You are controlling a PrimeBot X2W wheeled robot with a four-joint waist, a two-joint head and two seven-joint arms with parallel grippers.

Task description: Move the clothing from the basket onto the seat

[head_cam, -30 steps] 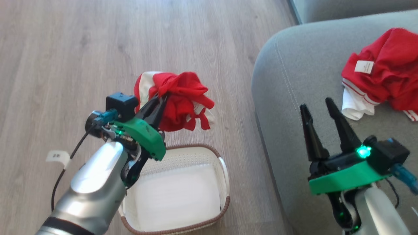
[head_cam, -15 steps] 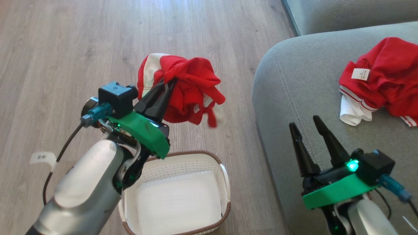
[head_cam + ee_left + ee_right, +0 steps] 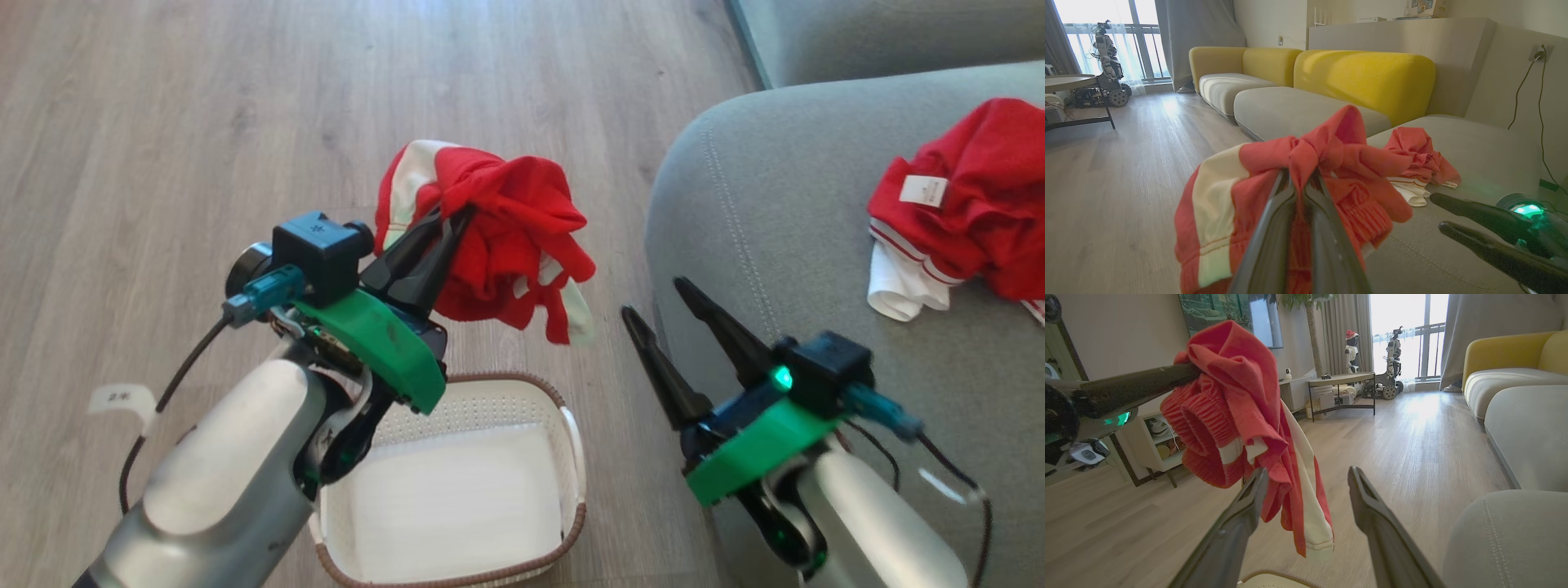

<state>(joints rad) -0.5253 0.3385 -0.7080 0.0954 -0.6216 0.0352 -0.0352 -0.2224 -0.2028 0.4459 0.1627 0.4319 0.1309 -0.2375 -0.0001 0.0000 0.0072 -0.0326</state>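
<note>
My left gripper (image 3: 453, 216) is shut on a bunched red garment with white stripes (image 3: 506, 229), held in the air above the cream basket (image 3: 573, 433), whose bottom shows bare. The left wrist view has the fingers (image 3: 1274, 228) pinching that cloth (image 3: 1331, 163). A second red garment with a white tag (image 3: 971, 204) lies on the grey seat (image 3: 775, 245). My right gripper (image 3: 651, 296) stands open beside the seat's edge, just right of the hanging cloth. In the right wrist view that gripper (image 3: 1308, 470) sits close under the garment (image 3: 1233, 396).
Wood floor (image 3: 204, 122) surrounds the basket. Yellow-backed sofas (image 3: 1363, 77) run beyond the seat. A low table (image 3: 1341, 379) and another robot (image 3: 1392, 363) stand by the window. A TV cabinet (image 3: 1155, 449) lines the left wall.
My right gripper has swung left from over the seat's edge toward the hanging garment. The left gripper has carried the garment slightly right. The camera has shifted a little.
</note>
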